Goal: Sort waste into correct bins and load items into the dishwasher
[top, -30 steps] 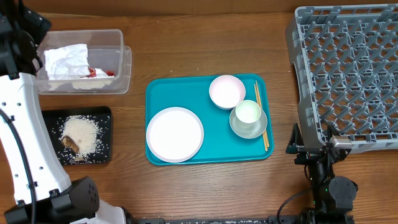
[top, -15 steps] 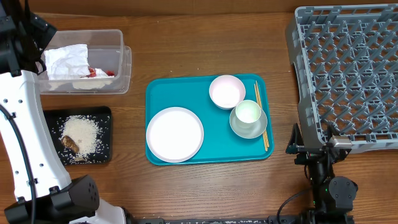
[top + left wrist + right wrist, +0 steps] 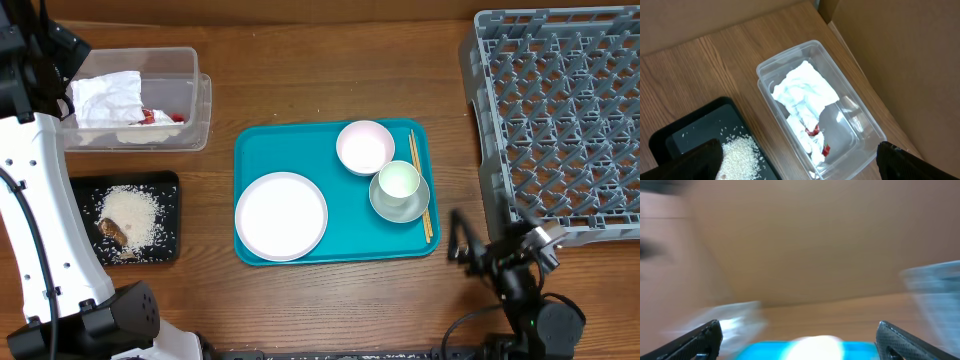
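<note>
The clear tub [image 3: 200, 100] at the back left holds a crumpled white napkin [image 3: 108, 98] and a red wrapper [image 3: 160, 117]. Below it, the black tray [image 3: 85, 190] carries rice [image 3: 132, 213] and a brown scrap [image 3: 113, 232]. A white plate [image 3: 281, 215], a white bowl [image 3: 365, 147], a cup [image 3: 399, 180] in a grey-green bowl [image 3: 385, 203] and chopsticks [image 3: 421, 190] lie on the teal tray. My left gripper [image 3: 800, 167] hangs open high over the tub [image 3: 860, 120]. My right gripper [image 3: 470, 250] is open near the teal tray's right front corner, holding nothing.
The teal tray [image 3: 345, 225] lies mid-table. The grey dish rack [image 3: 560, 120] fills the right side, its front left corner close to my right arm. A brown cardboard wall [image 3: 900, 60] rises beside the tub. The right wrist view is blurred.
My right arm has swung left and tilted, away from the rack's corner toward the teal tray. The left arm shifted slightly a second ago, then held still.
</note>
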Robot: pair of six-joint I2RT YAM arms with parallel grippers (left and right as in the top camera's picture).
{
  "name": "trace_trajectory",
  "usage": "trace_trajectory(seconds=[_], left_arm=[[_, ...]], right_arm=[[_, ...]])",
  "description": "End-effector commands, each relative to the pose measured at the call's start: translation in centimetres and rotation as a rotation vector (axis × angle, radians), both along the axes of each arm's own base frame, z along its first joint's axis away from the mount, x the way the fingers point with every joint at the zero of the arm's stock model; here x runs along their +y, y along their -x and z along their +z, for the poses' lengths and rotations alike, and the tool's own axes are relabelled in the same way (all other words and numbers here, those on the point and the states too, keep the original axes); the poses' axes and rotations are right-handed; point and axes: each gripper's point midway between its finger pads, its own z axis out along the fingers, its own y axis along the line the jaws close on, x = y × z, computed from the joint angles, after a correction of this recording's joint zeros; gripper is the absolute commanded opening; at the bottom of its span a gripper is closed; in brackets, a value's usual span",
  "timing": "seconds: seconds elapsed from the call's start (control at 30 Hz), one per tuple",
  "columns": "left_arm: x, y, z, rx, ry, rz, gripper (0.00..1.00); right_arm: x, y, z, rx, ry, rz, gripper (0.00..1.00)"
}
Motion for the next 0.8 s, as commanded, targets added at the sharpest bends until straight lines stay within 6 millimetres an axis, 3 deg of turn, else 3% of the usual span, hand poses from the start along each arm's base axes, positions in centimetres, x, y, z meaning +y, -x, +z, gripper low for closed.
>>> trace_trajectory(seconds=[0.0,0.17,0.27,0.37,0.47,0.53,0.6,0.77], left_arm=[[0.3,0.1,0.0,0.003,-0.011,0.018,1.0],[0.3,0.1,0.0,0.003,-0.011,0.018,1.0],[0.3,0.1,0.0,0.003,-0.011,0.018,1.0],[0.3,0.1,0.0,0.003,-0.011,0.018,1.0],[0.3,0.1,0.0,0.003,-0.011,0.018,1.0],[0.3,0.1,0.0,0.003,-0.011,0.018,1.0],[0.3,0.1,0.0,0.003,-0.011,0.018,1.0],[0.3,0.1,0.0,0.003,-0.011,0.018,1.0]], right_arm=[[6.9,6.2,-1.5,0.275,-0.161,0.605,1.0],[5.6,5.0,0.6,0.356,-0.417,0.555,1.0],[4.1,3.6,1.7,0.313,-0.504,0.457,1.0],[2.5,3.6,5.2,0.187,-0.531,0.375,1.0],[1.7,3.8,8.7,0.114,-0.465,0.283,1.0],[1.0,3.0,10.0,0.163,-0.37,0.169,1.0],[0.6,2.1,10.3,0.213,-0.291,0.1,1.0],[-0.9,-2.0,9.8,0.486,-0.006,-0.059,1.0]])
